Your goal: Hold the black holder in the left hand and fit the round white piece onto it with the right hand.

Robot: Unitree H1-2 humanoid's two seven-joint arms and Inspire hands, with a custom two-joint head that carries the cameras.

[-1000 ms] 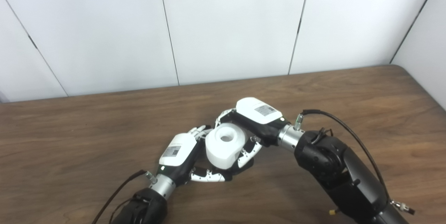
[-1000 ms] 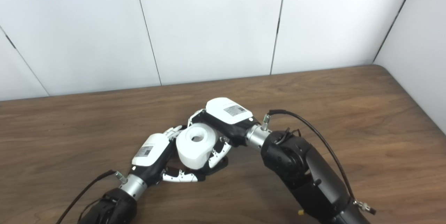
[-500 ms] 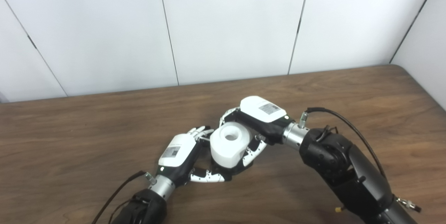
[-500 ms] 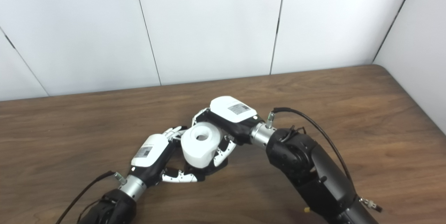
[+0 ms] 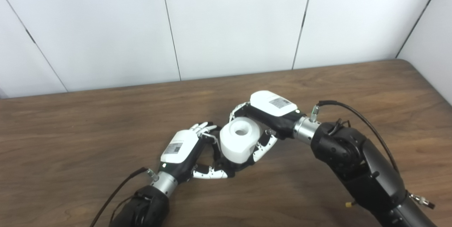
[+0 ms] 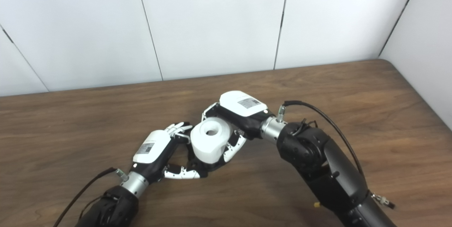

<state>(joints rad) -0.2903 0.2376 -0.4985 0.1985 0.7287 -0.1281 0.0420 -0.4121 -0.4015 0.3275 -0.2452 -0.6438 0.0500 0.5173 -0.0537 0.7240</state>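
While the right robot hand (image 5: pixel 263 123) wraps the round white piece (image 5: pixel 238 144) low over the surface (image 5: pixel 70 131), the left robot hand (image 5: pixel 190 156) clasps the black holder (image 5: pixel 231 165) beneath; it looks rigid, smooth, best gripped around its sides.

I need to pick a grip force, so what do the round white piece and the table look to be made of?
Round white piece: probably matte plastic, perhaps printed; it is evenly white and dull with no shine, and has a round hole on top. The right hand is shut on it.
Table: wood or wood-look laminate, brown with long grain streaks and a faint sheen; which of the two cannot be told.
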